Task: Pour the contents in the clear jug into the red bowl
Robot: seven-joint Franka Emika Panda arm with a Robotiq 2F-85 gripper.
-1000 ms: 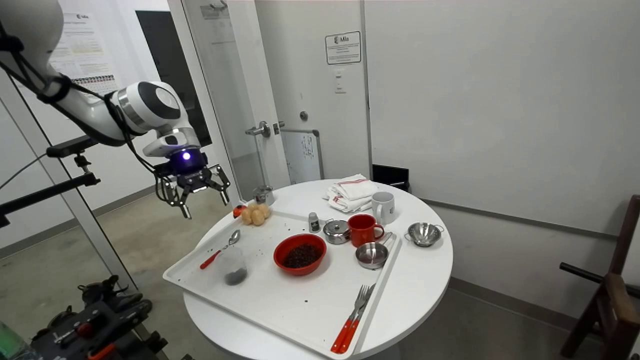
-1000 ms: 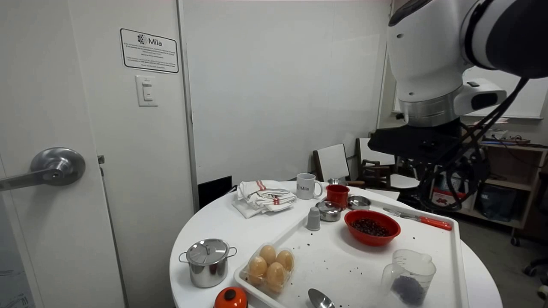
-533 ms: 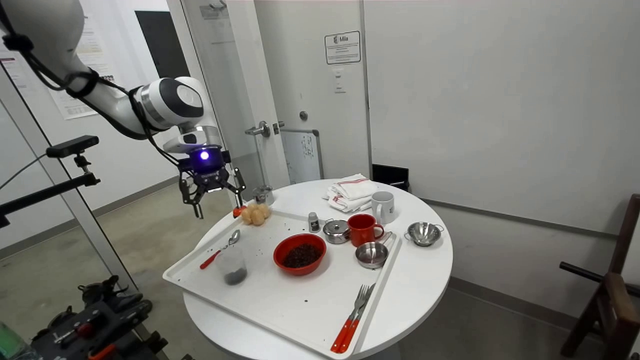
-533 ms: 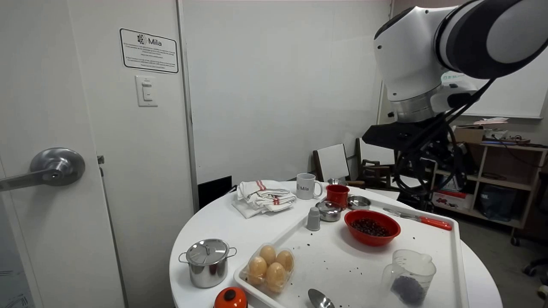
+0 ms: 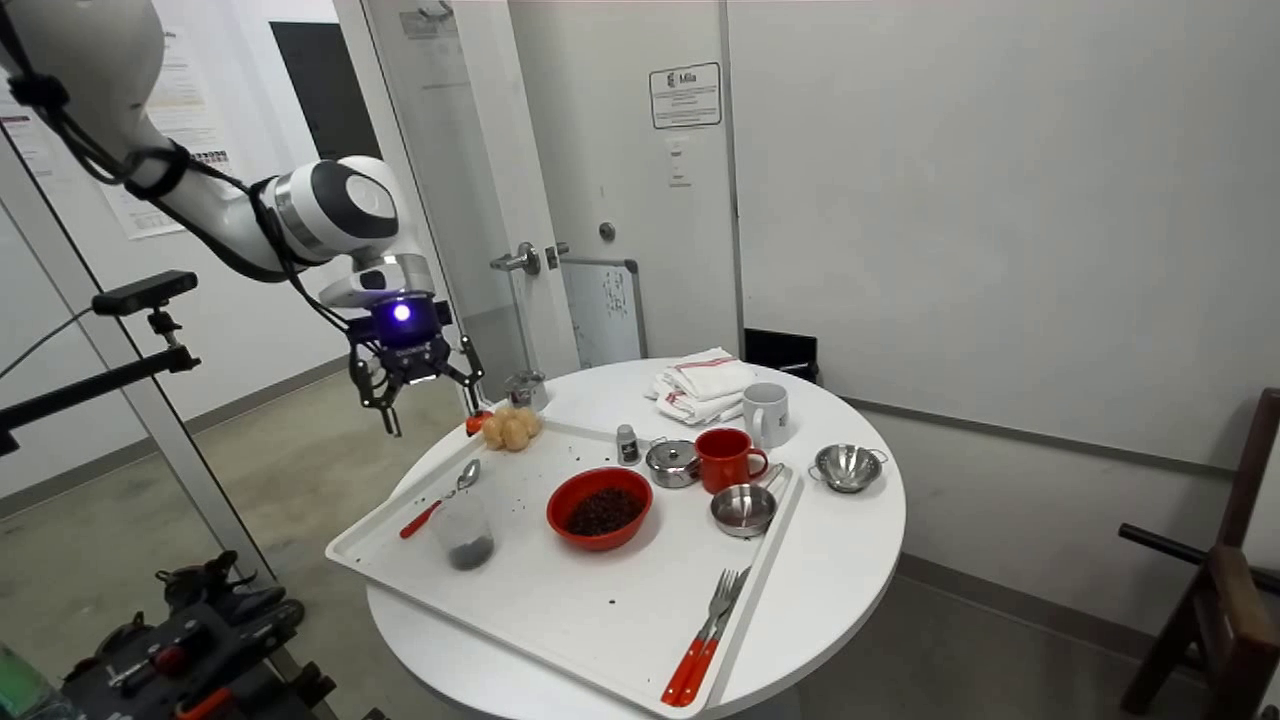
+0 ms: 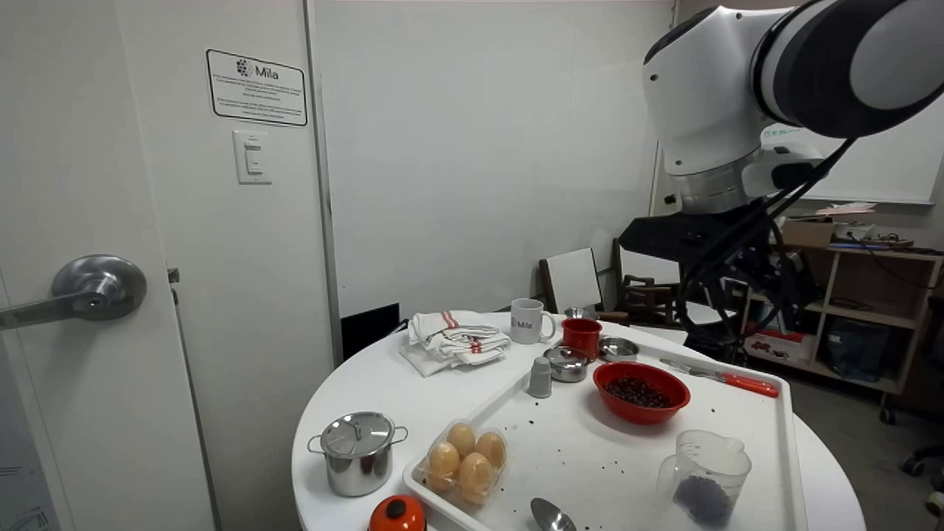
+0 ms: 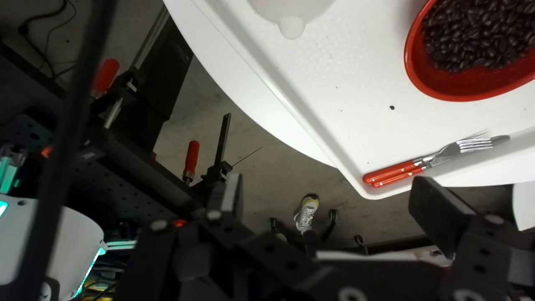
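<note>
- Pale wall panel (image 5: 980,200) is seen at the upper right of the frame in an exterior view; round white counter (image 5: 830,580) is set lower in the frame.
- White tray (image 5: 560,610) is laid on the counter; one corner is seen overhanging the edge in the wrist view.
- Clear jug (image 6: 708,463) is stood upright on the tray, lower right of the frame in an exterior view; dark contents (image 6: 703,501) are visible in its base.
- Red bowl (image 7: 464,85) is placed on the tray, apart from the jug, and is cropped at the upper right of the wrist view; dark beans (image 7: 480,33) are held in it.
- Hand (image 5: 434,416) is held aloft at the left of the frame in an exterior view, well apart from the jug; its two fingers are spread wide, also in the wrist view.
- Spoon (image 5: 424,517) is laid near the jug; fork (image 5: 692,660) and knife (image 5: 708,660) are laid together at the overhanging corner.
- Red mug (image 5: 720,462), lidded pot (image 5: 673,464) and metal pan (image 5: 744,510) are grouped near the bowl.
</note>
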